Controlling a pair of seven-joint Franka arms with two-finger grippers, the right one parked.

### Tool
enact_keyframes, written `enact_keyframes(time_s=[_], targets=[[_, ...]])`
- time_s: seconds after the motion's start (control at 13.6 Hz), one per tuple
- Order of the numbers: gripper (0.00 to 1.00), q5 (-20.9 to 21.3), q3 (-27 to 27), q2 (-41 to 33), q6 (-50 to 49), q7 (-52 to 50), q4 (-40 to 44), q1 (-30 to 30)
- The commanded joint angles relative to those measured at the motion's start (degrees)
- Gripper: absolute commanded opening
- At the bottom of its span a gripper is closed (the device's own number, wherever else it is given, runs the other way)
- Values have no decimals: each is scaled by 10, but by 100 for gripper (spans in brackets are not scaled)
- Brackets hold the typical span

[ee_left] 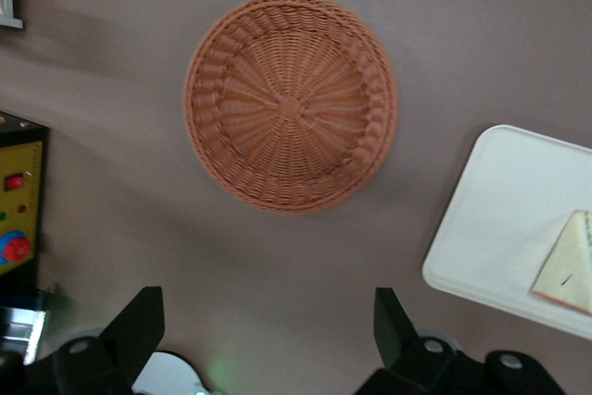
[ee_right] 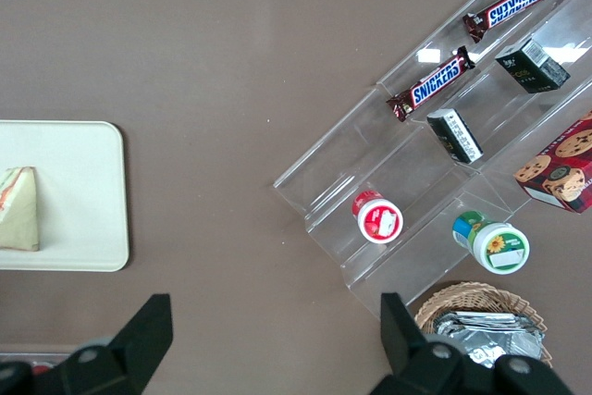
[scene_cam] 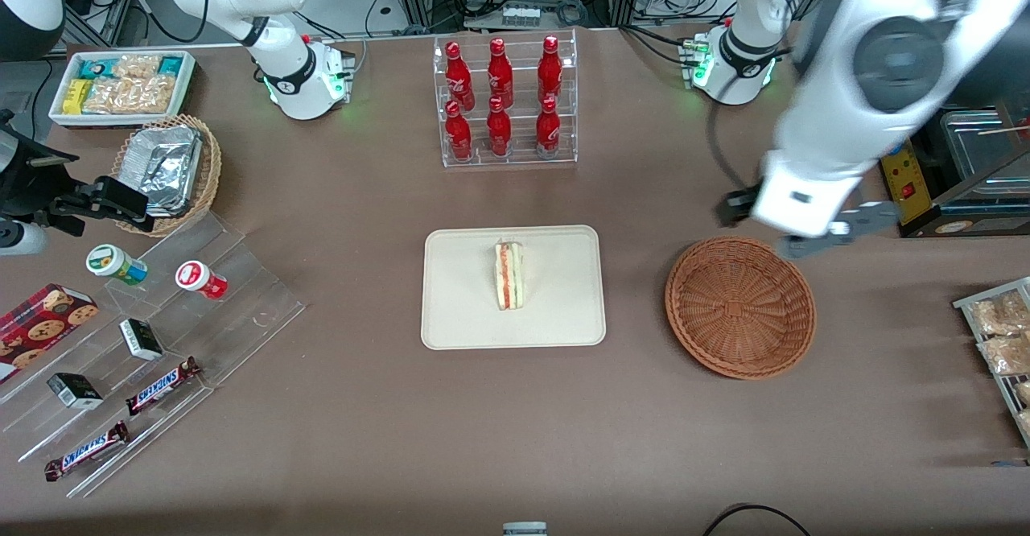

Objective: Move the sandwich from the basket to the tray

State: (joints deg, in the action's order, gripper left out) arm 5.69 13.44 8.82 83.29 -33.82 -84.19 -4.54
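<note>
The sandwich (scene_cam: 509, 275) lies on the cream tray (scene_cam: 459, 294) at the table's middle, its red-orange and green filling facing up. It also shows in the left wrist view (ee_left: 569, 261) on the tray (ee_left: 499, 219), and in the right wrist view (ee_right: 18, 208) on the tray (ee_right: 83, 191). The reddish-brown wicker basket (scene_cam: 740, 307) (ee_left: 290, 116) sits empty beside the tray, toward the working arm's end. My left gripper (scene_cam: 772, 230) (ee_left: 268, 316) is open and empty. It hangs high above the table, just farther from the front camera than the basket.
A clear rack of red bottles (scene_cam: 504, 101) stands farther from the front camera than the tray. Acrylic steps (scene_cam: 153, 335) with snacks, a tan basket of foil containers (scene_cam: 165, 167) and a white snack bin (scene_cam: 121, 85) lie toward the parked arm's end. A yellow-panelled device (scene_cam: 957, 174) and a snack rack (scene_cam: 1002, 343) lie toward the working arm's end.
</note>
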Motion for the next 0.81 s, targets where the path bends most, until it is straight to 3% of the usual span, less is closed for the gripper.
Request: enact_keyframes(time_s=[0.0, 0.15, 0.37, 0.73], targets=[[100, -17, 6, -44, -14, 107, -36, 68], [100, -30, -3, -55, -20, 156, -36, 88], [100, -70, -95, -101, -31, 269, -74, 80], [100, -73, -152, -143, -9, 355, -116, 70]])
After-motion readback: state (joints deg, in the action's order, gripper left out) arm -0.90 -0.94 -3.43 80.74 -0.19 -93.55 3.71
